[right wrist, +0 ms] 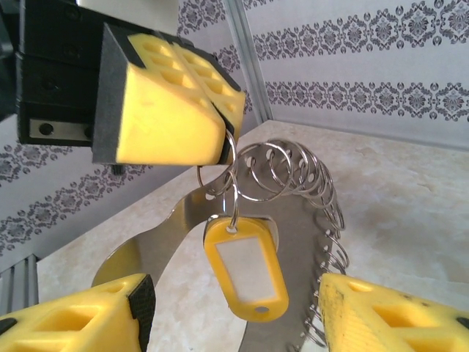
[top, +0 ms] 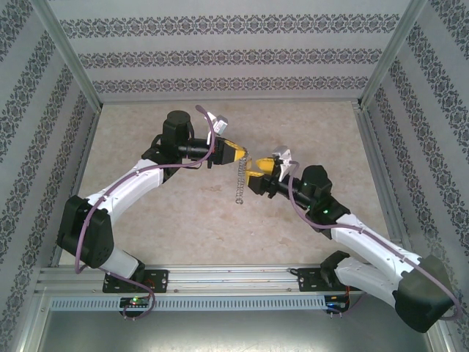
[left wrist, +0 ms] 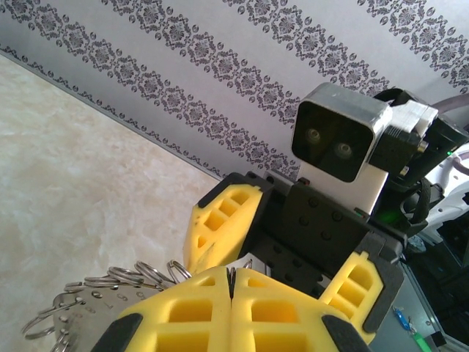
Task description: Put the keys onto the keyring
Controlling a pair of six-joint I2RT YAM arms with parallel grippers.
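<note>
Left gripper: the left gripper (right wrist: 220, 141) is pressing its yellow fingertips tightly together and pinching a wire ring at the top of the keyring, so it is carrying the whole thing in the air.
Right gripper: the right gripper (right wrist: 242, 323) is facing the left one with its jaws spread wide and gripping nothing; its two yellow fingers are sitting on either side of the hanging load without touching it.
Keyring: the keyring (top: 238, 185) is dangling from the left fingertips down toward the table (top: 146, 220), between the two arms near the middle of the work area. I cannot tell whether its lower end is reaching the surface.
Keyring make-up: a curved, shiny metal plate (right wrist: 154, 246) is carrying a row of wire rings (right wrist: 293, 165) along its edge; the rings are fanning out in an arc from the pinched end.
On the rings: a yellow plastic tag (right wrist: 245, 268) with a white label window is hanging from a ring just below the left fingertips, in front of the plate.
Key: I am not making out a key on any ring.
Surroundings: patterned walls (top: 220, 51) are enclosing the table on three sides.
</note>
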